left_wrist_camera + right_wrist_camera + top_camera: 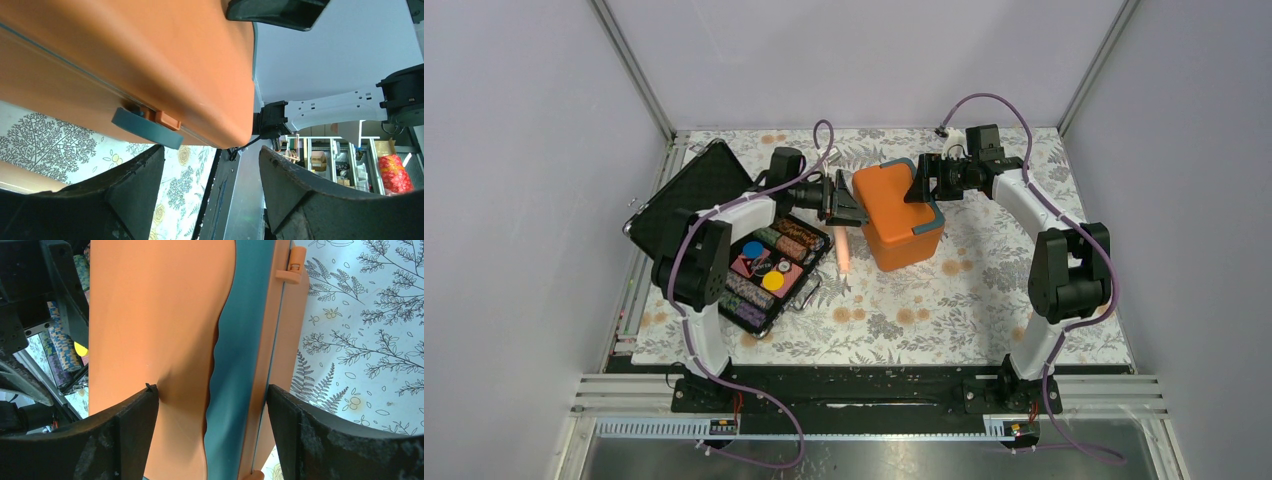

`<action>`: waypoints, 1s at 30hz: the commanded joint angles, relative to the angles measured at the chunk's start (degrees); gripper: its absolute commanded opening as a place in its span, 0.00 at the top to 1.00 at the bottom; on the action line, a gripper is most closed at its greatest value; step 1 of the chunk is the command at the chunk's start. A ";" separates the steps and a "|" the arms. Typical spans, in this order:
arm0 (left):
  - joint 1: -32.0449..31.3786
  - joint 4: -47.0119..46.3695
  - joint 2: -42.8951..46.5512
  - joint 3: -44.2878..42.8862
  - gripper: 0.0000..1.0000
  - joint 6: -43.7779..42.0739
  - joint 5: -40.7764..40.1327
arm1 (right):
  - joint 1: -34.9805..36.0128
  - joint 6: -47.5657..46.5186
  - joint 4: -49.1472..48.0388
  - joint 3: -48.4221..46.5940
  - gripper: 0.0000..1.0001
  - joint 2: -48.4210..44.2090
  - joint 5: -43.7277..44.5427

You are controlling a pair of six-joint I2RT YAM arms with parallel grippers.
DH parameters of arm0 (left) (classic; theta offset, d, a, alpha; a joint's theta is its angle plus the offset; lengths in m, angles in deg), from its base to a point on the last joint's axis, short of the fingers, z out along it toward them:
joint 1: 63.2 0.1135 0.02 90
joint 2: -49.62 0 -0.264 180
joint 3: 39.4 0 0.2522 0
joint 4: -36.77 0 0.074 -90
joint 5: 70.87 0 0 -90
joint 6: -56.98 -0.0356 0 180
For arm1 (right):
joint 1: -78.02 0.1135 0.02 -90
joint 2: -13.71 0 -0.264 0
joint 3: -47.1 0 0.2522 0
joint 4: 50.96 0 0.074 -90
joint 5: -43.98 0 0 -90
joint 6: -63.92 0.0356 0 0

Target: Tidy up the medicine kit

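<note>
The medicine kit (894,213) is a small orange box with a teal rim. It stands with its lid down on the floral mat, so the inner tray is hidden. My left gripper (846,206) is open and empty just off the kit's left side. In the left wrist view (210,157) the kit's orange wall (150,55) and a teal latch (146,129) sit above the fingers. My right gripper (921,186) is open at the kit's far right edge. In the right wrist view (212,392) its jaws straddle the orange lid (160,315) and a teal strip (240,340), with the left fingertip (147,400) touching the lid.
An open black case (769,268) of striped chip stacks lies left of the kit, its lid (692,187) raised towards the left wall. A pale orange tube-like item (845,254) lies on the mat between case and kit. Metal frame posts and grey walls enclose the table.
</note>
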 commanded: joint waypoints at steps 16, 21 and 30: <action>0.20 1.13 -2.73 -3.26 0.22 -4.53 -2.14 | 1.10 -3.13 3.78 2.39 0.16 2.82 7.65; 0.13 -16.43 -5.65 -2.27 0.21 6.88 1.62 | 1.10 -4.54 3.78 2.94 0.16 2.73 7.78; -1.18 -43.12 -9.32 -3.31 0.28 27.38 6.58 | 1.11 -6.15 3.75 2.99 0.15 3.15 8.56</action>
